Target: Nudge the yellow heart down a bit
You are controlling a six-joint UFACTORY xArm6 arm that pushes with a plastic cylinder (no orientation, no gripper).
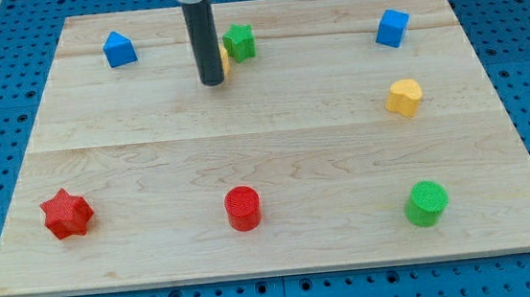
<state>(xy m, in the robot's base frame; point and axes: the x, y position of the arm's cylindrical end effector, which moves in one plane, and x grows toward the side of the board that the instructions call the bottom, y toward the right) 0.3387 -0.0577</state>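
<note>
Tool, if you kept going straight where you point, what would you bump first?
The wooden board: my tip points straight down and looks already on it, just beside a partly hidden yellow block, though depth is unclear.

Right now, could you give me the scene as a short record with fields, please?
tip: my tip at the view's top, left of centre
beside tip: a yellow block, mostly hidden; green star to its right
target: yellow heart, far right, untouched
blue blocks
bottom row: red star, red cylinder, green cylinder
</note>
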